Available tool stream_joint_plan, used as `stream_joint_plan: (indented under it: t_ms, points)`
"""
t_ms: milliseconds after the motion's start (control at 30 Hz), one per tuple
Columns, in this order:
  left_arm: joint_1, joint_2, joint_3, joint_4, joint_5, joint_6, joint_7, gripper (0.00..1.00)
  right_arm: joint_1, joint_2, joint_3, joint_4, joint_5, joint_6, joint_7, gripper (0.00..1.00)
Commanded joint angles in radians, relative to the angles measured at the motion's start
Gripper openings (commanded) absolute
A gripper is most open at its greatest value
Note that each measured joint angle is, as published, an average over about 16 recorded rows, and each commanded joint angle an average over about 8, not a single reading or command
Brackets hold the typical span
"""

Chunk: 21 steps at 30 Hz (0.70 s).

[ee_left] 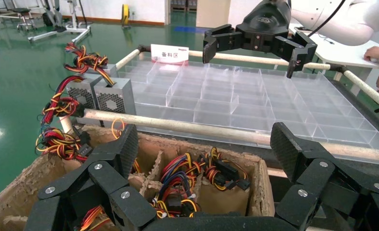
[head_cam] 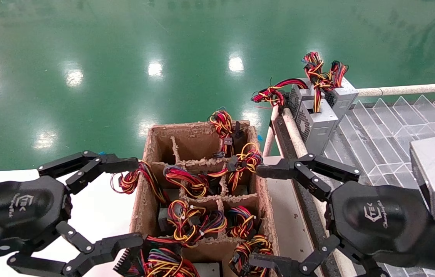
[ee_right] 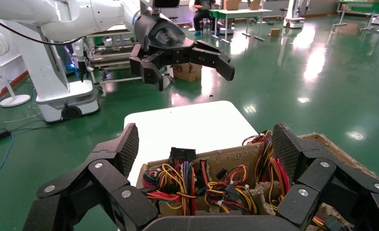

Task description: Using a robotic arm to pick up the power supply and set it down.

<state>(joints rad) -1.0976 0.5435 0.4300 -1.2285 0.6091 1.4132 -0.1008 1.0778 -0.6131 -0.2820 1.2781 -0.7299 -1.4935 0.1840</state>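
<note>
My left claw and right claw, both spread wide and empty, flank the cardboard crate, where tangled wire bundles could snag any power supply I lift.

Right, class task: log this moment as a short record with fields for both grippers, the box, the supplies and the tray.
left gripper: open, empty, at the box's left side
right gripper: open, empty, at the box's right side
box: brown, divided into cells, full of wire bundles
placed supplies: grey units with wire bundles standing at the tray's far left corner
tray: clear, divided, to the right of the box
</note>
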Motion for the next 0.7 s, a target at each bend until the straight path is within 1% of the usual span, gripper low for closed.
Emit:
stream_joint_plan:
  t_ms: [33,700]
  points:
    - [0.000,0.000,0.000,0.000,0.000,0.000,0.000,1.00,0.000,0.000,0.000,0.000,0.000,0.000,0.000,1.00]
    - [0.000,0.000,0.000,0.000,0.000,0.000,0.000,1.00,0.000,0.000,0.000,0.000,0.000,0.000,0.000,1.00]
